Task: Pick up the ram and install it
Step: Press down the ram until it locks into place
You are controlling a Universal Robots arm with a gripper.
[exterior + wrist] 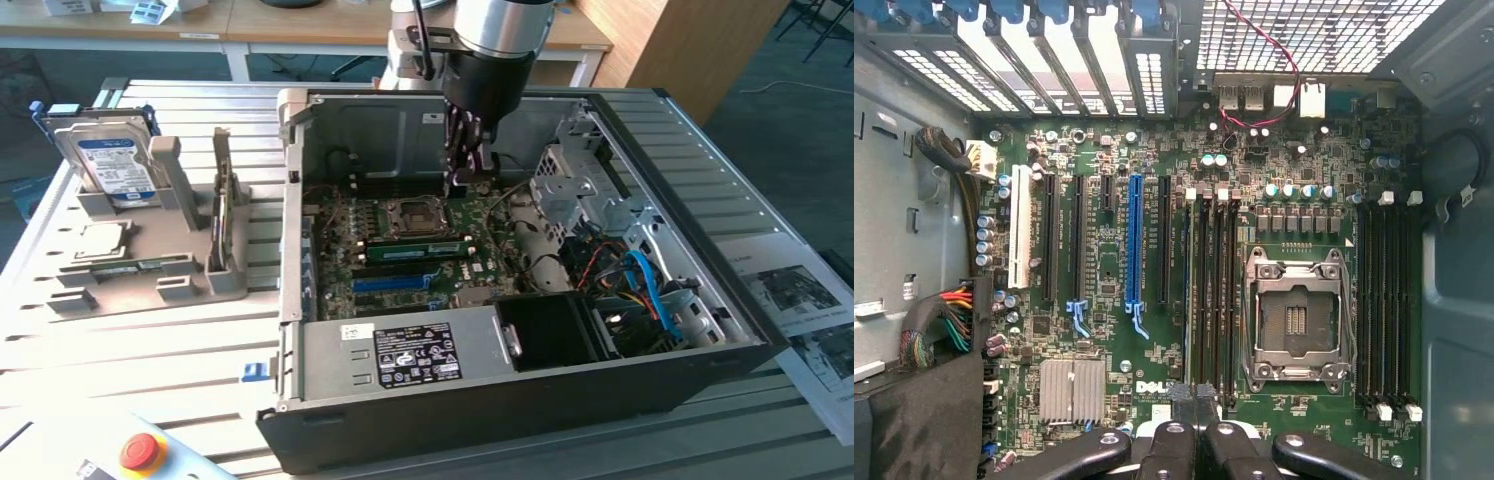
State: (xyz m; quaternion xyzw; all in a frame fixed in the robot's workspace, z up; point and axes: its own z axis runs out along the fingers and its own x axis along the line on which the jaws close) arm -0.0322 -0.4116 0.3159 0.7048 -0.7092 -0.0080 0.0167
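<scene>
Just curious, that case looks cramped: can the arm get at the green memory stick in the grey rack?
Probably yes. The ram stands upright in the rack, open from above. The arm, jaws shut, is inside the case, so its side wall lies between.

We see a ribbed metal worktable (160, 350) of long aluminium slats, pale grey, filling most of the exterior view. Strong light falls on its near corner at the exterior view's left, where the slats wash out almost to white. Behind it stands a wooden desk (307, 30) with a light brown top and white legs. At the exterior view's right, just beyond the table's far corner, rises a tall wooden panel (667, 50) of warmer brown. The floor (787, 130) is dark blue-grey carpet, and a thin white cable (814, 85) trails across it. Printed sheets (801, 300) lie on the table's right edge, black and white.
</scene>
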